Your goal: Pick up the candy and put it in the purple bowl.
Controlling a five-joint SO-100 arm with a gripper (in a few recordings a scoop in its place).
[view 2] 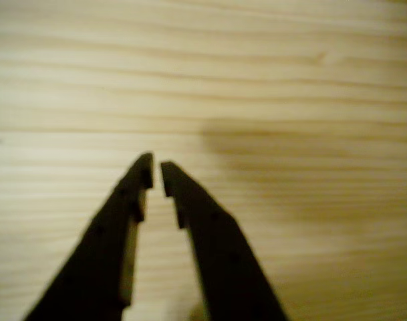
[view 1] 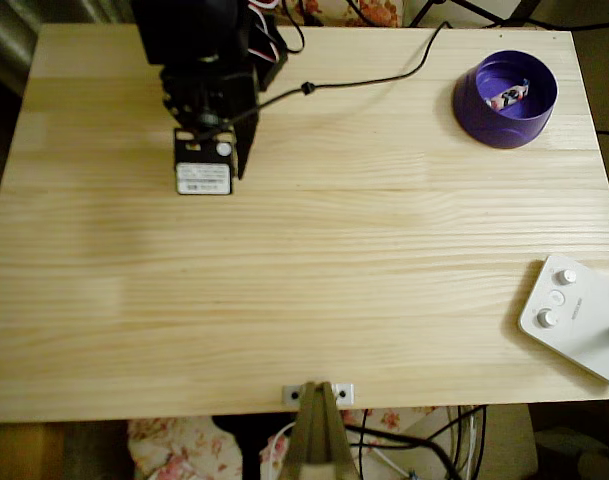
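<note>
In the overhead view the purple bowl (view 1: 504,134) stands at the table's far right corner. The candy (view 1: 509,95), a small speckled wrapped sweet, lies inside it on the lighter violet floor. My black arm is folded at the far left of the table, and its gripper (view 1: 242,162) points down toward the wood, far from the bowl. In the wrist view the gripper (view 2: 156,170) hangs over bare pale wood. Its two black fingers (view 2: 210,234) nearly meet at the tips, with nothing between them.
A white device with round knobs (view 1: 574,310) lies at the table's right edge near the front. A black cable (view 1: 384,78) runs across the far side from the arm toward the back. A metal bracket (view 1: 319,393) sits at the middle of the front edge.
</note>
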